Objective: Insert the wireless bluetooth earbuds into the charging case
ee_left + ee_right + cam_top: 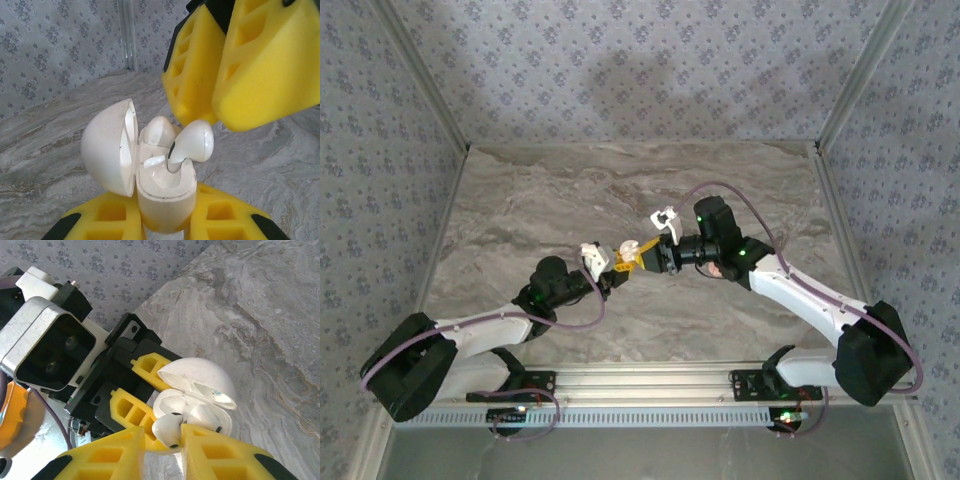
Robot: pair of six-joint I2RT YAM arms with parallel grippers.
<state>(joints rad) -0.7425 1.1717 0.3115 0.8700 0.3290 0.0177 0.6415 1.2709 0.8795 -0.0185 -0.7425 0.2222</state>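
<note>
Mid-table, our left gripper (pixel 164 222) clamps the open charging case (pixel 165 192), first earbud (pixel 159 131) seated, while our right gripper (pixel 220 75) is part open beside the second earbud (pixel 195 142) at the case's one o'clock, stem entering its socket, not yet pushed home.

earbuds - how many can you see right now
2. One earbud sits in the open case held by the left gripper; the other earbud is beside the right gripper, stem entering the free slot. Others may be hidden.
</note>
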